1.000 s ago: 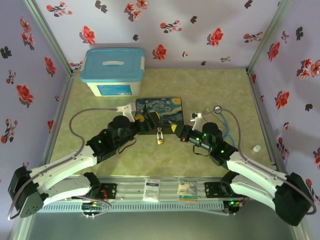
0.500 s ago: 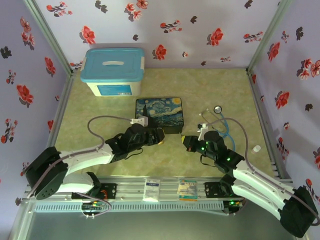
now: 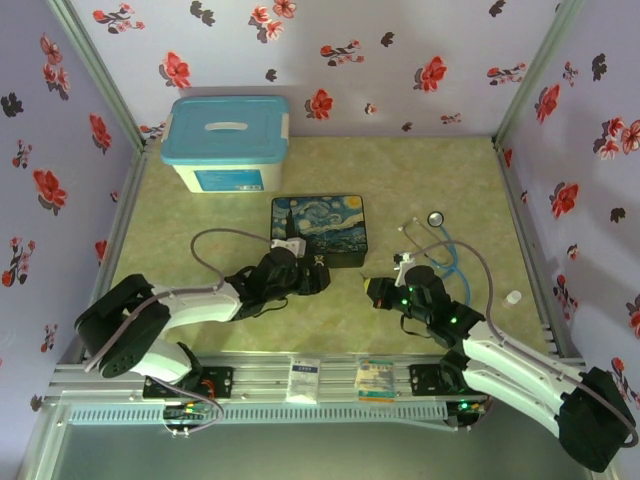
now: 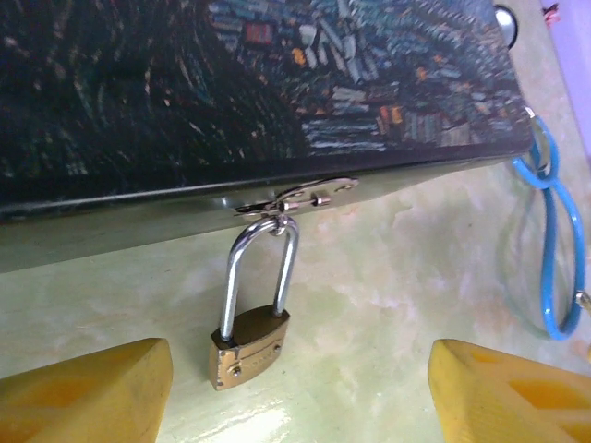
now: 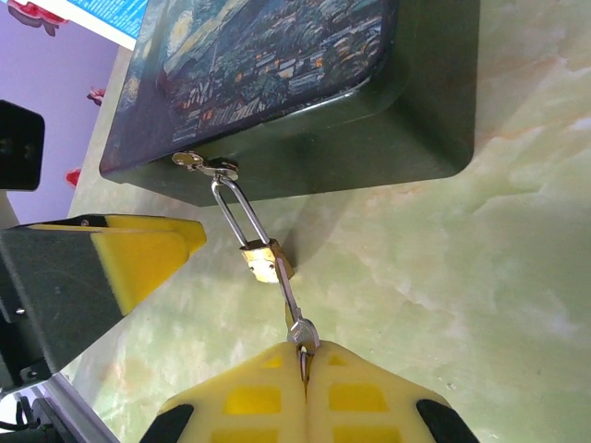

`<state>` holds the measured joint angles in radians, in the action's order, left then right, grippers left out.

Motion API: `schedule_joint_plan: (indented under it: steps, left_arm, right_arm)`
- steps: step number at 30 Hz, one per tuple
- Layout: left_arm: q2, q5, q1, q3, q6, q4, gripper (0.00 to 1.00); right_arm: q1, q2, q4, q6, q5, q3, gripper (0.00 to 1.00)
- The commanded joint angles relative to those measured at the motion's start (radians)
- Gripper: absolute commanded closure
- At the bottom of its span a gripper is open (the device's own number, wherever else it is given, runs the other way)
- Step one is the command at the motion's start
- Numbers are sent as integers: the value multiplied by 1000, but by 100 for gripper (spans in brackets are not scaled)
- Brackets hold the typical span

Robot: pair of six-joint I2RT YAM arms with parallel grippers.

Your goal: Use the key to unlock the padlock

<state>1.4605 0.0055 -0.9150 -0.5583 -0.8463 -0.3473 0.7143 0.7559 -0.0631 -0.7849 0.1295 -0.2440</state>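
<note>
The small brass padlock (image 4: 249, 346) lies on the table, its silver shackle hooked through the hasp (image 4: 297, 196) of the Starry-Night box (image 3: 320, 225). My left gripper (image 4: 300, 397) is open, low over the table, with the padlock just ahead between its yellow fingers (image 4: 88, 392). My right gripper (image 5: 305, 362) is shut on the key (image 5: 297, 318), whose head sticks out of the pads. The shaft points at the padlock (image 5: 261, 260) and overlaps its edge; I cannot tell whether they touch. From above, the left gripper (image 3: 315, 276) and right gripper (image 3: 375, 290) face each other in front of the box.
A white bin with a blue lid (image 3: 228, 145) stands at the back left. A stethoscope with blue tubing (image 3: 442, 248) lies right of the box, close to the right arm. A small white object (image 3: 513, 297) sits near the right wall.
The left arm has come down and in over the padlock, its jaws narrowing somewhat. The right arm has drawn back slightly towards the near edge, still pinching the key.
</note>
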Motion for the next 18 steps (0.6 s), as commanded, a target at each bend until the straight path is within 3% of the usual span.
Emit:
schedule_joint_plan:
  steps: [1, 12, 18]
  left_arm:
    - [40, 15, 5, -33, 52, -37, 28]
    - [131, 45, 2, -53, 70, -76, 48]
    - [174, 42, 2, -75, 77, -60, 51]
  right_arm:
    - [5, -5, -46, 0, -27, 15, 100]
    - [5, -5, -57, -8, -36, 37, 100]
    - [5, -1, -62, -10, -44, 40, 100]
